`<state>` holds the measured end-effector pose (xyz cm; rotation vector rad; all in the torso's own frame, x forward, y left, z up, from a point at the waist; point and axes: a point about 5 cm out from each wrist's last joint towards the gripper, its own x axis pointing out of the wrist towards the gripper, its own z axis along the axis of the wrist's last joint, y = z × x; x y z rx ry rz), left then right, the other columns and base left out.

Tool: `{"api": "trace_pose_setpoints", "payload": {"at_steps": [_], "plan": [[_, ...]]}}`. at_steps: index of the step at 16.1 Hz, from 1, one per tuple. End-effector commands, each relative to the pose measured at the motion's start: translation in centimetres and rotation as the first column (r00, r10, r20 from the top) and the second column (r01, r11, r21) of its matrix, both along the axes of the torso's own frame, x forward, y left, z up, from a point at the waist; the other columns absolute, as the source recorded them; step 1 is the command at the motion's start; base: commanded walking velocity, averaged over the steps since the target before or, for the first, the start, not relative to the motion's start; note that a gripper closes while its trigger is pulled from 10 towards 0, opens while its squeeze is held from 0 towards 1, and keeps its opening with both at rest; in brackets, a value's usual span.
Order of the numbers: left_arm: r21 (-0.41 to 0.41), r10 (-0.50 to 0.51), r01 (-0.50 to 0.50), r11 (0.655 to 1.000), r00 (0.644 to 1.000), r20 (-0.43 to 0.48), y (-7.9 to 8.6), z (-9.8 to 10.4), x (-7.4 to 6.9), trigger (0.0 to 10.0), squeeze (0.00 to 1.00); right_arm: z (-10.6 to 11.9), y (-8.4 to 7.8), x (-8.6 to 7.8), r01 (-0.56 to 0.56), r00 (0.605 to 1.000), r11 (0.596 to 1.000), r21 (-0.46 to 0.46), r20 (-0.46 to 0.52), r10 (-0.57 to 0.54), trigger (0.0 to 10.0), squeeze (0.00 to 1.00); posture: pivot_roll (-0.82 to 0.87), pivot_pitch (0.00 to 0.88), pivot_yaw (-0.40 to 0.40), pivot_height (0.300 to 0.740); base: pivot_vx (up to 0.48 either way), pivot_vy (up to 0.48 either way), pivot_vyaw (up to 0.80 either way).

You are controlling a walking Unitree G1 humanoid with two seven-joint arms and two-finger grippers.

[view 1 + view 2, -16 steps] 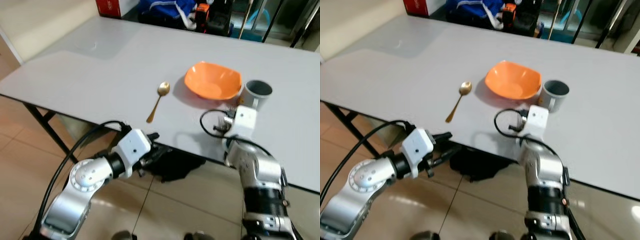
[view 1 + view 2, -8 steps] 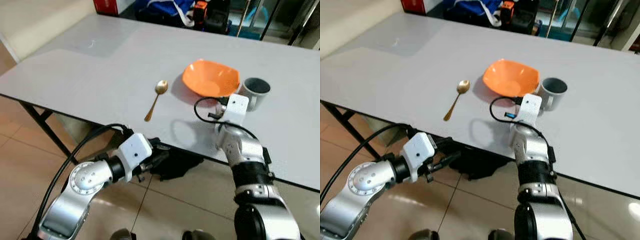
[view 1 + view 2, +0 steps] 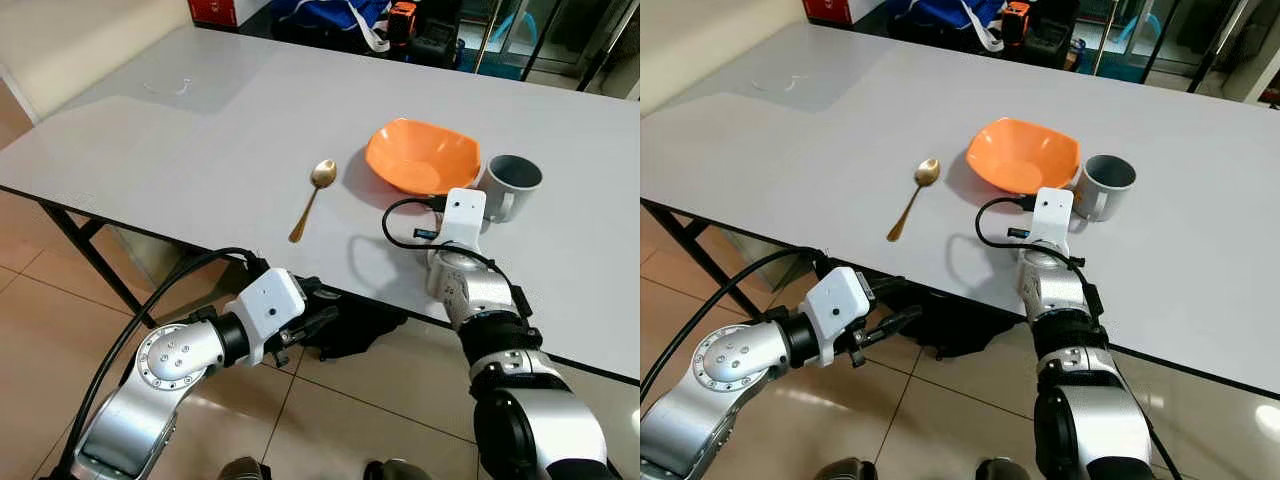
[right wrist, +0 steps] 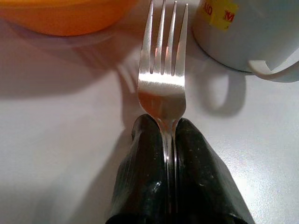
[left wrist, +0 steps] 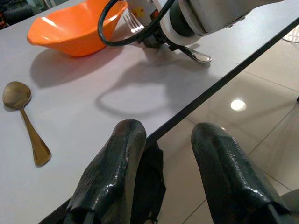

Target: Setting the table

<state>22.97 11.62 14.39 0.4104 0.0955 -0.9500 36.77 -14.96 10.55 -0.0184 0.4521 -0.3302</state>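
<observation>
While the right hand (image 4: 167,140) reaches in over the near edge of the grey surface (image 3: 180,140), its two black fingers (image 4: 140,186) are pressed together on the handle of a silver fork (image 4: 162,79), which they hold low over the surface with the tines pointing toward the far edge. The tines sit in the gap between the orange bowl (image 3: 422,157) and the grey mug (image 3: 512,183), close to both; I cannot tell whether the fork touches the surface. The bowl stands about midway between the near and far edges, with the mug just beside it toward the right end, handle turned to the near side. A gold spoon (image 3: 314,198) lies flat, apart from the bowl toward the left end, its bowl end toward the far edge and its handle slanting toward the near edge. The left hand (image 5: 163,177) hangs just in front of the near edge, above the tiled floor (image 3: 40,300), fingers spread apart and holding nothing.
</observation>
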Motion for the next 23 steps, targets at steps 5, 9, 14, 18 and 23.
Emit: {"api": "trace_pose_setpoints", "payload": {"at_steps": [5, 9, 14, 18, 23], "plan": [[0.004, -0.028, 0.028, 1.0, 1.0, -0.005, -0.2, 0.1, -0.1, 10.0, 0.0, -0.6, -0.5, 0.0, 0.031, 0.999, 1.0, 0.001, -0.028, -0.031, 10.0, 0.92, 0.09, 0.111, -0.004, 0.74, 0.0, 0.0, 0.0], [0.006, -0.032, 0.032, 0.999, 0.999, -0.002, -0.2, 0.0, 0.1, 10.0, 0.0, -0.8, -0.8, -0.1, 0.045, 0.999, 0.999, 0.008, -0.03, -0.045, 10.0, 1.0, 0.09, 0.098, -0.004, 0.74, 0.0, 0.0, 0.0], [-0.009, -0.008, 0.008, 1.0, 1.0, 0.027, -0.2, 0.3, 0.4, 10.0, 0.0, 1.7, -1.0, -0.8, 0.026, 0.998, 1.0, 0.015, 0.064, -0.027, 10.0, 1.0, 0.08, 0.073, -0.008, 0.74, 0.0, 0.0, 0.0], [-0.111, 0.148, -0.142, 0.984, 0.988, 0.054, 0.4, 1.0, 1.3, 10.0, 0.0, 7.6, -0.6, -5.5, -0.056, 0.966, 0.994, 0.091, 0.256, 0.031, 10.0, 0.0, 0.05, 0.073, 0.004, 0.74, 0.0, 0.0, 0.0], [-0.131, 0.294, -0.276, 0.952, 0.944, 0.149, -0.3, 1.9, 3.7, 10.0, 0.0, 8.2, 0.6, -9.0, -0.251, 0.905, 0.968, 0.022, 0.361, 0.227, 10.0, 0.0, 0.03, 0.058, 0.019, 0.74, 0.0, 0.0, 0.0]]}}
